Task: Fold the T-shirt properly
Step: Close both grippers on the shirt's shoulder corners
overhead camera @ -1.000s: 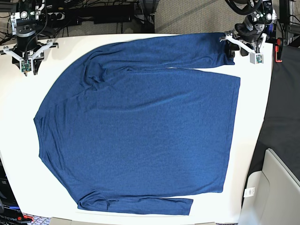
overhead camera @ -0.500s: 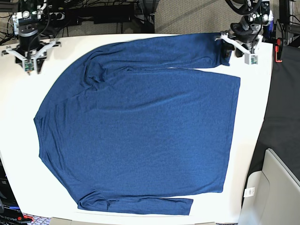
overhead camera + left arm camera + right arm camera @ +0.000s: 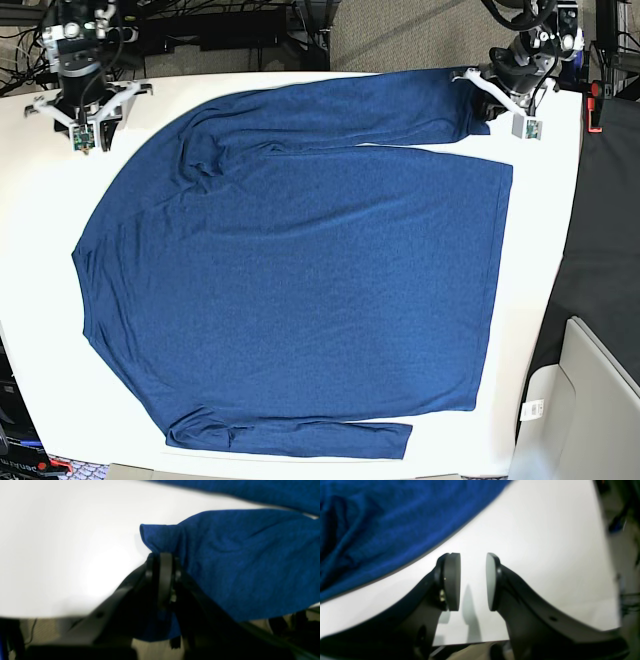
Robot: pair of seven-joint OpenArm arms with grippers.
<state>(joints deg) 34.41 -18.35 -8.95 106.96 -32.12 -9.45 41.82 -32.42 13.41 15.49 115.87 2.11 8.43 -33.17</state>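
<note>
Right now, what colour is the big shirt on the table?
The T-shirt is plain dark navy blue, no print. The base view shows it best.

heathered knit T-shirt (image 3: 300,270), smooth matt table (image 3: 540,240)

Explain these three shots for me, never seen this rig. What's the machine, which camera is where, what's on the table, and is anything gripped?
It is a robot with two arms working over a white table. The wide picture comes from a camera above. The other two come from cameras on the wrists, each looking out along its own gripper.

A dark blue long-sleeved T-shirt lies spread flat on the table, one sleeve along the far edge and one along the near edge.

The left gripper, top right in the overhead picture, is shut on the cuff of the far sleeve; its wrist camera shows the jaws pressed together with blue cloth bunched between them.

The right gripper, top left from above, hangs over bare table beside the shirt's shoulder. Its two pads stand apart with nothing between them.
</note>
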